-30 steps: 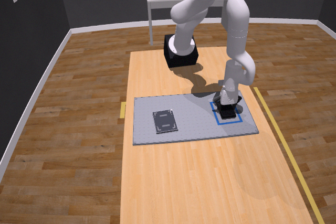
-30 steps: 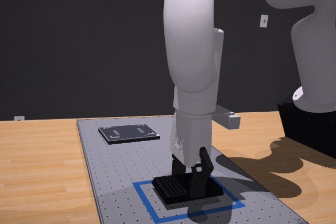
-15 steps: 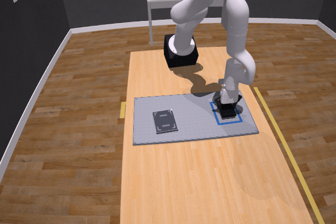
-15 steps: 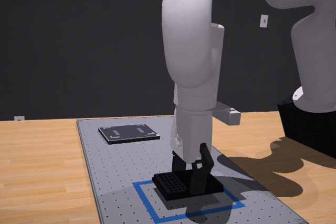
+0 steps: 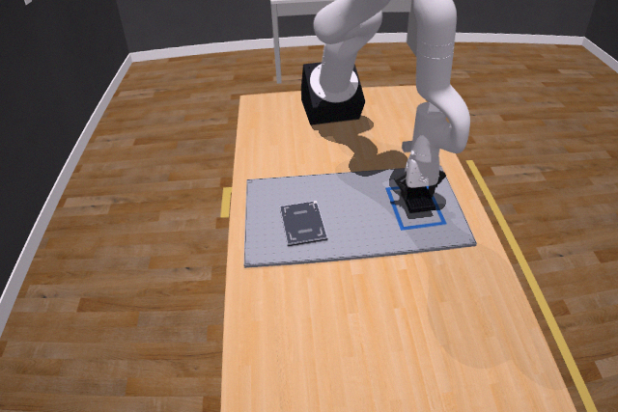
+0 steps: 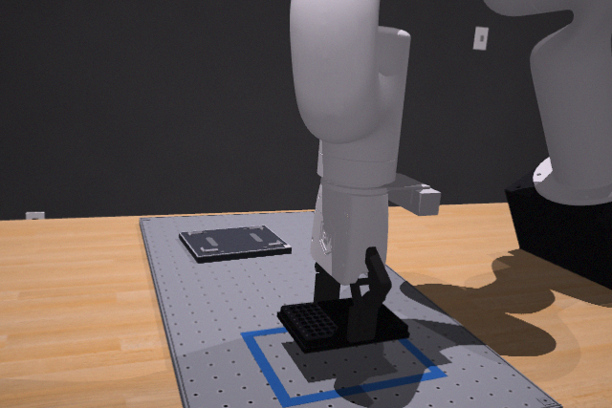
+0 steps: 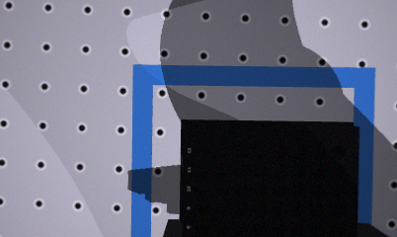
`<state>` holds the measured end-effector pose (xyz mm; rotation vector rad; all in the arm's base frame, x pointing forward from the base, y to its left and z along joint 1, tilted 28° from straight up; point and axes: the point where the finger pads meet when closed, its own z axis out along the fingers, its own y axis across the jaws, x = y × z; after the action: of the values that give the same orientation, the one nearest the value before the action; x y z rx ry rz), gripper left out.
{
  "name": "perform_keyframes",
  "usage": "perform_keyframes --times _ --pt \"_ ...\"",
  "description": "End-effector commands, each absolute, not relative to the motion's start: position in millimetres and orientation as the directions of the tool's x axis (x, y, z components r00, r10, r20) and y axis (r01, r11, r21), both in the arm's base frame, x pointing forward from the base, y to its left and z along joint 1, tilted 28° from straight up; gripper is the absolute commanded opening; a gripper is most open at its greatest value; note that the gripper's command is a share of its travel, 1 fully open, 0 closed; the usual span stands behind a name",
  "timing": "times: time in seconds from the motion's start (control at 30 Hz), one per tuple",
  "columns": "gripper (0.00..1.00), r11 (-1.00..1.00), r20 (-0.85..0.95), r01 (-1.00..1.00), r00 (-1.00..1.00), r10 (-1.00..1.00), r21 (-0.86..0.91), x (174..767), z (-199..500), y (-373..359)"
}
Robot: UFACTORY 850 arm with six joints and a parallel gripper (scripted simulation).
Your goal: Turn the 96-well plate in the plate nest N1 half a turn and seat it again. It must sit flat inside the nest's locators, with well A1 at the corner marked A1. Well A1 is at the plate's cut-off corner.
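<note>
Plate [image 5: 420, 205] [image 6: 309, 320] [image 7: 270, 173] in pincer [image 5: 419, 193] [image 6: 345, 316] above blue outline [image 5: 424, 225] [image 6: 264, 369] [image 7: 245, 76]

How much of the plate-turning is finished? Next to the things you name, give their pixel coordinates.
The well plate [image 6: 316, 322] [image 7: 270, 173] is out of the nest [image 5: 303, 222] [image 6: 234, 241], held in the gripper [image 5: 418, 198] [image 6: 345, 316] above the blue outline [image 5: 424, 225] [image 6: 267, 369] [image 7: 142, 148]. Seating it remains; I can't confirm the half turn.
</note>
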<state>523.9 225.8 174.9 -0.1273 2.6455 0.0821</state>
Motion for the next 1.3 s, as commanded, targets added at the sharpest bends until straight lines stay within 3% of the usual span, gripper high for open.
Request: perform_keyframes --times 0.0,1.27 --pt "0.0 0.994 -0.472 -0.104 -0.878 -0.076 0.033 521 181 226" --pt "0.0 0.994 -0.472 -0.104 -0.878 -0.076 0.033 503 216 222"
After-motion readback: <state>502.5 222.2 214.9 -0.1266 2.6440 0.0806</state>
